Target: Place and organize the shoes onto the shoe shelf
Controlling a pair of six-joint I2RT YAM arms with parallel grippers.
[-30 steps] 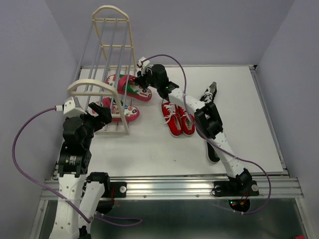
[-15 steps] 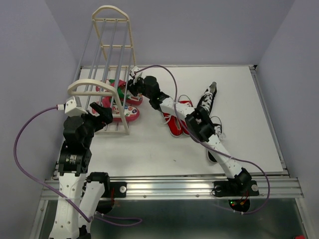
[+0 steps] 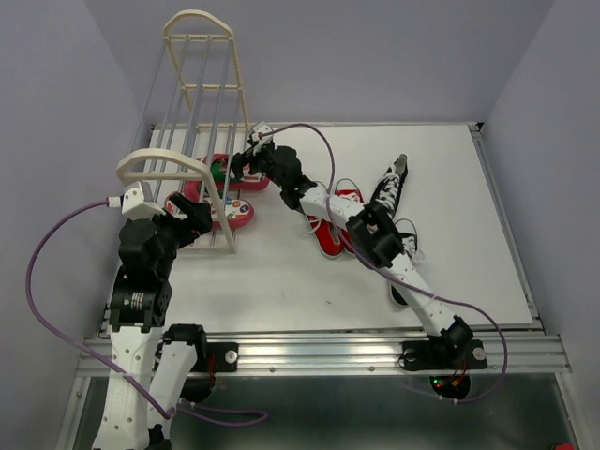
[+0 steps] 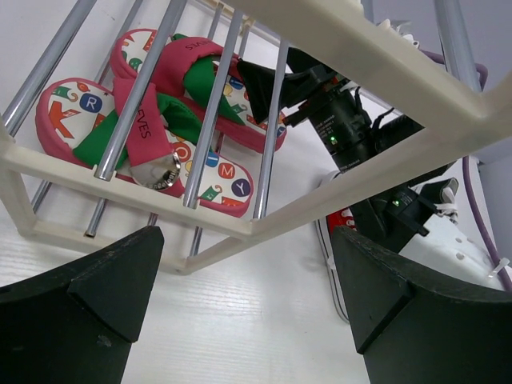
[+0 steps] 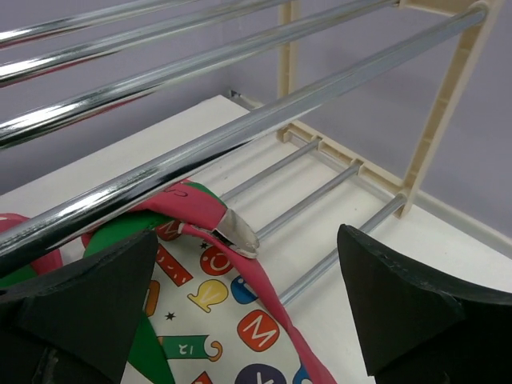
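View across the surface (image 3: 281, 281), near edge to far wall, as I see it from the remote station.

Left arm: left fingers (image 4: 104, 296) released and spread wide, nothing between them, held just short of the shelf's (image 3: 159, 159) near end frame.

Right side, nearest: one black sneaker (image 3: 411, 251), partly hidden under the right forearm.

Middle: red sneakers (image 3: 326, 239) side by side, also partly covered by that arm and well clear of the shelf.

Left of them: two flip-flops (image 4: 224, 180) lying flat beside each other at the foot of the shelf (image 4: 336, 48), under its grey rails. I cannot tell whether they rest on the lowest rails or on the surface.

Right arm: stretched diagonally to the shelf. Right fingers (image 5: 88, 296) released and wide apart beneath a rail, straddling a flip-flop (image 5: 240, 320). White surface shows between its edge and the right-hand finger. Contact on the other side I cannot tell.

Farther right: second black sneaker (image 3: 389, 186), angled toward the far edge.

Farthest: the shelf's other arched end, upper tiers bare.
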